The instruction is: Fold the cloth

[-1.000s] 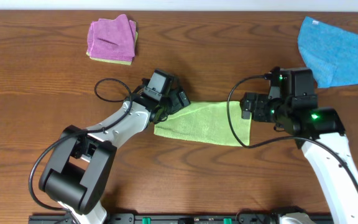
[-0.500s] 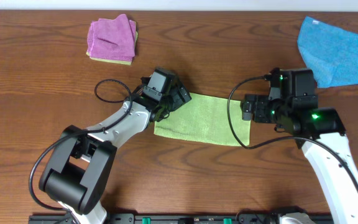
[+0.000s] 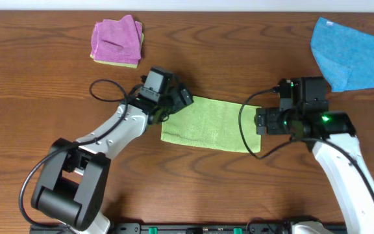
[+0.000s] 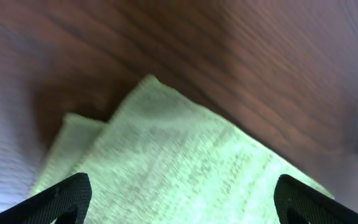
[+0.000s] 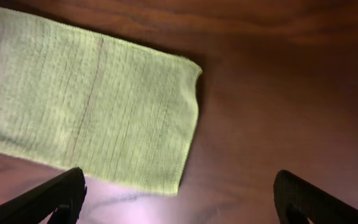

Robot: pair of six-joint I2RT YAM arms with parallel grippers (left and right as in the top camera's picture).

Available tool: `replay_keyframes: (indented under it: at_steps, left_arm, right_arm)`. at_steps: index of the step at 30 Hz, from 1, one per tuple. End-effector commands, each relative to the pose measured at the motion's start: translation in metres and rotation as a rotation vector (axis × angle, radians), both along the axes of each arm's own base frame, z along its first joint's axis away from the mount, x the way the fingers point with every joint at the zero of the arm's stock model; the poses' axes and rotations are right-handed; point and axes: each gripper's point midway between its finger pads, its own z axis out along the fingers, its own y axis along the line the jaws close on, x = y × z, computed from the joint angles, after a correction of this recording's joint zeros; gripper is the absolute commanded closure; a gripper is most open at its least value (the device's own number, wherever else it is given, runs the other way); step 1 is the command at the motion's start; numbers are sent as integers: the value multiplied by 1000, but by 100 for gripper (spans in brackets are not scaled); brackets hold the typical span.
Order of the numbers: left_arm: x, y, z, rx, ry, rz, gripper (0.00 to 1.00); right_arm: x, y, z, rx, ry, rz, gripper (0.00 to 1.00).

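Seen from overhead, a lime-green rectangular terry cloth (image 3: 211, 123), folded flat, lies at the middle of the brown wooden table (image 3: 44, 84). Its long axis runs from the left arm to the right arm, with the right end a little nearer the robot. The left gripper (image 3: 179, 99) sits at the cloth's far-left corner and the right gripper (image 3: 263, 121) at its right short edge. A folded pink cloth stack (image 3: 117, 40) lies well beyond the green cloth to the far left, and a loose blue cloth (image 3: 352, 53) well beyond it to the far right. In the left wrist view, that gripper's black fingertips (image 4: 61, 199) stand wide apart with nothing held. The green cloth spreads between them, its two-layered corner pointing away from the gripper. In the right wrist view, the dark fingertips (image 5: 316, 199) are also spread wide and empty. The green cloth lies ahead, its short edge about level with the middle of the gap and its length running off beyond one fingertip.
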Motion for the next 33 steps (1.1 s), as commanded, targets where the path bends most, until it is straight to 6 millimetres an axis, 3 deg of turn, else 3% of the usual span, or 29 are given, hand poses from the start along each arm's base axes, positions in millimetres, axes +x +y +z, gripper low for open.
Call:
replay_keyframes:
  at_steps: [1, 5, 9, 20, 30, 31, 32, 33]
  left_arm:
    - [7, 2, 2, 13, -45, -40, 5]
    - [21, -8, 18, 28, -195, -166, 5]
    - [28, -10, 24, 62, -270, -222, 5]
    - [29, -6, -14, 186, -289, -373, 5]
    - [44, -11, -20, 187, -356, -383, 1]
    - [44, -11, -20, 187, -356, -383, 12]
    - [44, -11, -20, 187, -355, -383, 12]
    - [44, -11, -21, 186, -352, -381, 7]
  right_arm:
    - [0, 10, -26, 41, 67, 74, 4]
    - [6, 19, -45, 83, 110, 97, 7]
    - [9, 18, -47, 80, 103, 104, 7]
    - [29, -5, -41, 80, 27, 47, 5]
    - [30, -15, -41, 81, 27, 17, 4]
    - [30, -15, -41, 81, 27, 17, 4]
    - [30, -16, -41, 81, 26, 16, 4]
    - [30, -16, -41, 81, 26, 16, 4]
